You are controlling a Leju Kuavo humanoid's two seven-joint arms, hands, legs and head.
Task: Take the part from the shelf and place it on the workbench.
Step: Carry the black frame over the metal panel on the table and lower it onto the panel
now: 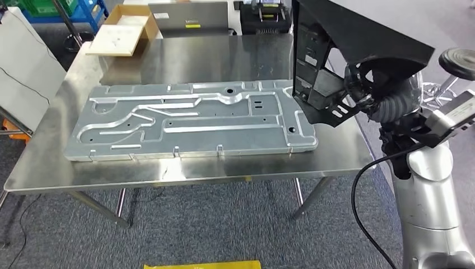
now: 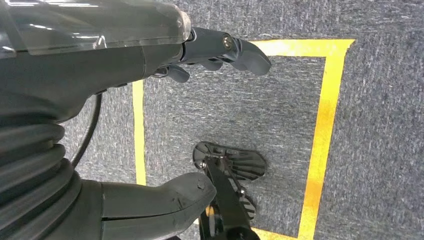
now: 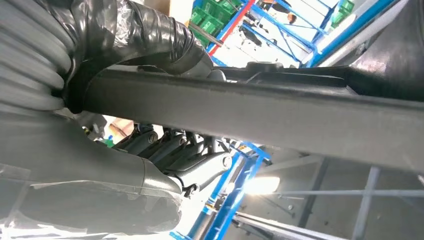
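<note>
A large black plastic part [image 1: 341,39] hangs above the right end of the steel workbench [image 1: 185,61], clear of its top. My right hand [image 1: 364,98] grips the part's lower edge; in the right wrist view the part is a dark bar [image 3: 260,112], with the hand's fingers [image 3: 175,150] wrapped under it. My left hand [image 2: 125,60] hangs beside my body over the carpet, its fingers [image 2: 235,50] and thumb apart, holding nothing.
A wide grey stamped metal panel [image 1: 190,120] covers most of the workbench front. At the back stand a cardboard box [image 1: 120,31], a laptop [image 1: 187,17] and a black case [image 1: 266,17]. A stool [image 1: 456,61] is at the right. Yellow tape [image 2: 325,125] marks the floor.
</note>
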